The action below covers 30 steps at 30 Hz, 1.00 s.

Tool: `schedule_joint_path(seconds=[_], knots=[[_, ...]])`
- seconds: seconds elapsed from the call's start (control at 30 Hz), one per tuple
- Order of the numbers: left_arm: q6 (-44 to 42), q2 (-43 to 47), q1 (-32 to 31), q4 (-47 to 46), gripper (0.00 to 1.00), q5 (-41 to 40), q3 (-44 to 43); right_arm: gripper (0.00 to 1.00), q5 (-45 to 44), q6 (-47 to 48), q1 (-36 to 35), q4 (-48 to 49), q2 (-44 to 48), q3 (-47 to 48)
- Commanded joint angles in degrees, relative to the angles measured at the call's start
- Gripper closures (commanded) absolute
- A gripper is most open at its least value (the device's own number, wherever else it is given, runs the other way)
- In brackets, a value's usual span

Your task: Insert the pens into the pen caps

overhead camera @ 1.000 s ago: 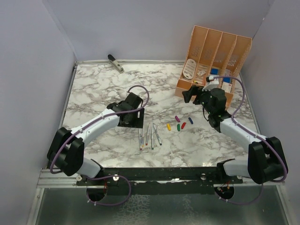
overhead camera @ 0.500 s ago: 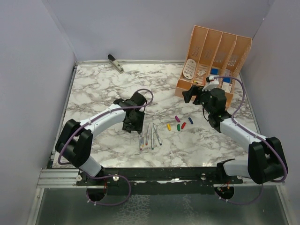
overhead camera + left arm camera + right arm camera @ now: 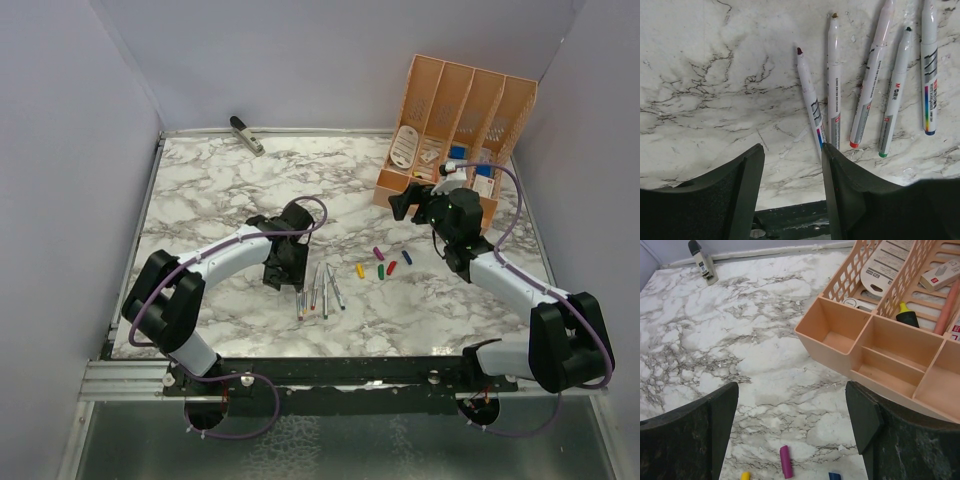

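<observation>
From above, five pens (image 3: 316, 292) lie side by side on the marble table (image 3: 200, 200), in the near middle. Their long axes run near to far, fanned slightly. The short bullet-shaped caps (image 3: 381, 266) are scattered just to their right, apart from them. The left arm curls inward in an arc, its gripper (image 3: 278, 272) low over the table just left of the pens. The right arm reaches forward, its gripper (image 3: 405, 205) raised beside the peach plastic organiser (image 3: 455, 120). A stapler (image 3: 246, 134) lies at the far edge.

In the left wrist view the thin silver pens (image 3: 871, 85) point their tips away from the camera, coloured ends toward it. The left gripper (image 3: 792, 148) is spread with only bare marble between its black fingers (image 3: 747, 185). The leftmost pen's (image 3: 809, 102) near end lies just beside the right finger.

In the right wrist view the right gripper (image 3: 791, 390) is wide open and empty. The purple cap (image 3: 785, 461) lies below it, and the lattice-walled organiser (image 3: 840, 315) is to the right.
</observation>
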State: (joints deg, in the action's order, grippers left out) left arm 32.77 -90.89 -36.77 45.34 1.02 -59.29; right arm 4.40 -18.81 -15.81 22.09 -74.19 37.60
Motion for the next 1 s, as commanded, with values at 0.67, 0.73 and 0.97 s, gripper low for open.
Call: schedule_joint_path(seconds=[0.67,0.73,0.97], knots=[[2.70,-4.05,-1.50,-4.74,0.47,0.46,1.42,0.12,0.52,1.04,-0.18,-0.52,-1.04,0.72],[2.69,-4.07,-1.54,-4.73,0.47,0.19,1.74,0.12,0.60,0.93,-0.18,-0.55,-1.17,0.75],[2.78,-4.03,-1.55,-4.69,0.47,-0.98,2.53,0.12,0.69,0.93,-0.18,-0.73,-1.48,0.83]])
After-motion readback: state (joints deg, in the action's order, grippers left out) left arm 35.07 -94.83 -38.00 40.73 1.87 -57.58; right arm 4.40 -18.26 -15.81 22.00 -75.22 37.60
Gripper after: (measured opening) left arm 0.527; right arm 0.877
